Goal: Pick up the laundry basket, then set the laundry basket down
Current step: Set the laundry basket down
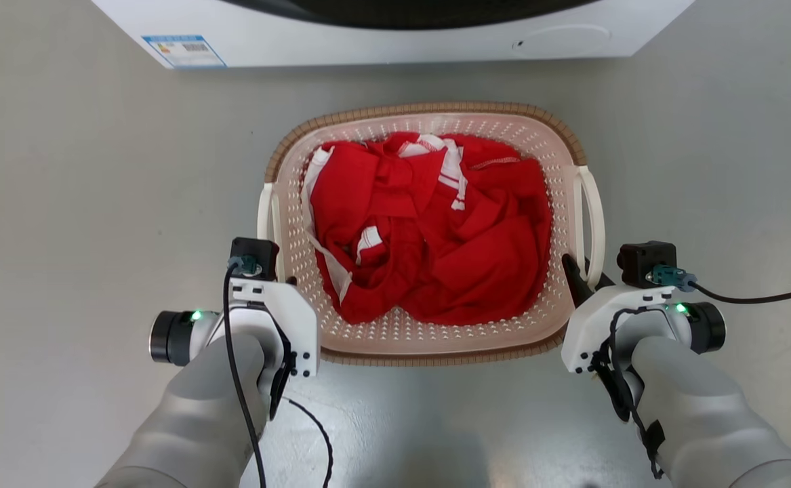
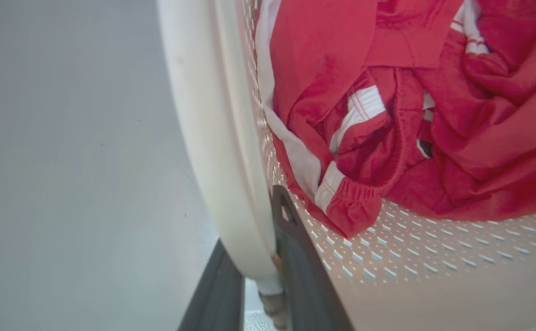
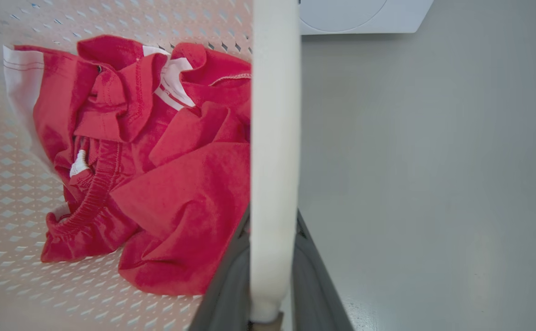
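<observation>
Your left gripper and right gripper each clamp nearly shut on a white side handle of the cream-white perforated plastic laundry basket, brown-rimmed, holding crumpled red clothes, before the white washer.

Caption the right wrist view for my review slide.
Right claw shut on the white handle of the laundry basket, red clothes inside, grey floor beside.

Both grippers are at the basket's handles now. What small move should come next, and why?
Probably raise both arms together, level. The left gripper clamps the left handle and the right gripper the right handle of the laundry basket, which holds red clothes; an uneven lift would likely tilt it.
</observation>
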### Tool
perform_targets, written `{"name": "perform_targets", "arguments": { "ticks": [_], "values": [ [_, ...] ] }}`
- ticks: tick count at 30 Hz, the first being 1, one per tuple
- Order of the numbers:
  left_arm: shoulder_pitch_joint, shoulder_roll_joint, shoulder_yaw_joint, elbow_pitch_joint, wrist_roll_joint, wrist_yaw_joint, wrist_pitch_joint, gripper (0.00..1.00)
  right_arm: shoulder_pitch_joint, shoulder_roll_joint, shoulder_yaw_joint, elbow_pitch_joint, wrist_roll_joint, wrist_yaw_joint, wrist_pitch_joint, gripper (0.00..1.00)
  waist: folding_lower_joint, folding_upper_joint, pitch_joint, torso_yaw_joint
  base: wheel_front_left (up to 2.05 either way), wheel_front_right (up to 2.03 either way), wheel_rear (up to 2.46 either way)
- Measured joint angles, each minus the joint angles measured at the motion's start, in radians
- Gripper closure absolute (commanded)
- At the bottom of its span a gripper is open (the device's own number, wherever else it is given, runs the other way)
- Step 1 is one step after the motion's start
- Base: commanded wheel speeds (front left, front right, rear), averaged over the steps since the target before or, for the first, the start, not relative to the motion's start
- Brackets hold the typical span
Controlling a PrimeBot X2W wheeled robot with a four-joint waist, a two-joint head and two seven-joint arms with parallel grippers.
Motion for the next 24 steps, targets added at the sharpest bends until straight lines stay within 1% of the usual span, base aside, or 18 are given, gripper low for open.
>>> {"name": "perform_targets", "arguments": {
  "ticks": [9,24],
  "values": [
    [-0.031,0.000,-0.005,0.001,0.000,0.003,0.044,1.00,-0.008,-0.002,-0.003,-0.003,0.000,0.000,0.000,1.00,0.0000,0.0000,0.057,0.007,0.00,0.00,0.00],
    [-0.105,0.010,-0.009,-0.008,0.002,0.021,0.066,1.00,-0.092,-0.007,0.029,0.003,0.020,0.000,0.000,1.00,0.0000,0.0000,0.129,0.009,0.00,0.00,0.00]
  ]
}}
